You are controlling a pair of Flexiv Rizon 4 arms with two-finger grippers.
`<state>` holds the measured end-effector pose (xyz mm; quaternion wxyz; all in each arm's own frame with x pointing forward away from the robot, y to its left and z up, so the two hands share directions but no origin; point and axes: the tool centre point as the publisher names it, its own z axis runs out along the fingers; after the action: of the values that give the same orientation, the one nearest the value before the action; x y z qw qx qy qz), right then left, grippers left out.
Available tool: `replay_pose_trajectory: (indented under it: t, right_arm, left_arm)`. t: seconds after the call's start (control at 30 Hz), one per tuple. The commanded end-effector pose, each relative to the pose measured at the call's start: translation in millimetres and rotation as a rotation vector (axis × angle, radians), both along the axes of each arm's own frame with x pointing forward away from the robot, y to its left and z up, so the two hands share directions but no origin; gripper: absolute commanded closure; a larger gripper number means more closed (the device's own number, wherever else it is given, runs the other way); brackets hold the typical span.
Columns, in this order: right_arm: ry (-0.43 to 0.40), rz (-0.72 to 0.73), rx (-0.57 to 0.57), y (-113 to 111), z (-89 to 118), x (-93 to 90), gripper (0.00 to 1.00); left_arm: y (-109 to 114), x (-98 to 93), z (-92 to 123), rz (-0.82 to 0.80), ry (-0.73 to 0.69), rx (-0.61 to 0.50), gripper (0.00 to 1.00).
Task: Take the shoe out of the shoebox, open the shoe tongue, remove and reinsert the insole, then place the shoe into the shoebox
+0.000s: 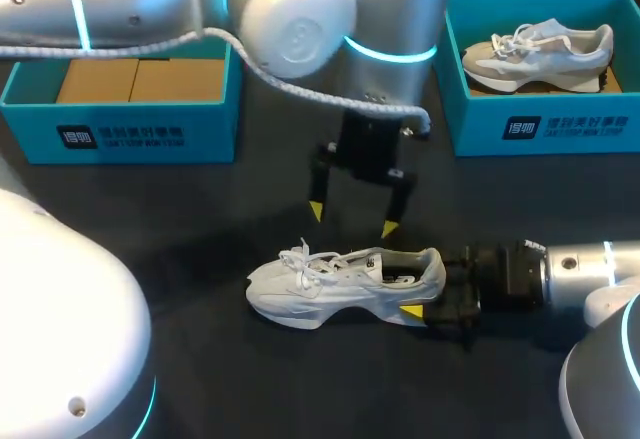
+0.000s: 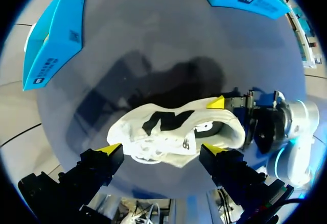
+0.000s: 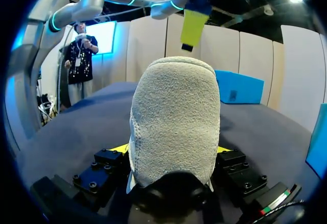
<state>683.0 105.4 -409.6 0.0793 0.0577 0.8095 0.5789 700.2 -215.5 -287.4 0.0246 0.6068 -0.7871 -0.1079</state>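
Fingers (image 3: 118,148) of the right gripper (image 1: 432,299) squeeze the heel of the white shoe (image 1: 345,281) from both sides. In the right wrist view the fuzzy grey-white heel stands tall between the yellow tips. The left gripper (image 1: 352,219) hangs just above the shoe, at 12 o'clock from it, with its fingers spread wide and nothing in them. In the left wrist view the shoe (image 2: 173,132) lies under that gripper (image 2: 162,150), between its open fingers and not touching them. The shoe stands on its sole on the dark table (image 1: 200,219), toe at 9 o'clock and heel at 3 o'clock. Its white laces sit in a loose bunch, its mouth is dark inside, and it has black marks on the side. The right arm lies low along the table and comes in from 3 o'clock. Bare dark table shows past the toe at 9 o'clock, and in a wide strip toward 12 o'clock. Beyond that strip stand the left blue box (image 1: 120,109) at 10 o'clock, with brown card inside, and the right blue box (image 1: 480,109) at 2 o'clock, with a second shoe (image 1: 540,54) in it. A big round white robot part (image 1: 60,309) sits near, at 8 o'clock.
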Motion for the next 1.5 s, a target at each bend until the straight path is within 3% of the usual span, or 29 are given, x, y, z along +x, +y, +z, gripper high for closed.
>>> replay_pose_trajectory:
  t: [0.03,0.47,0.77,1.23,1.5]
  right_arm:
    - [0.001,-0.002,-0.005,0.8,1.8,-0.6,1.00]
    - [0.001,-0.002,-0.005,0.8,1.8,-0.6,1.00]
    - [0.001,-0.002,-0.005,0.8,1.8,-0.6,1.00]
    - [0.001,-0.002,-0.005,0.8,1.8,-0.6,1.00]
    - [0.001,-0.002,-0.005,0.8,1.8,-0.6,1.00]
  left_arm:
    - [-9.9,-8.7,-14.8,-0.009,-0.014,0.045,0.00]
    - [-12.1,-5.4,-30.9,0.038,0.004,0.124,0.00]
    - [-18.9,-15.1,-38.7,0.029,0.001,0.155,0.00]
    - [3.7,-32.4,-52.5,0.000,0.005,0.242,0.00]
    - [13.2,-28.5,-54.1,0.014,0.009,0.279,0.00]
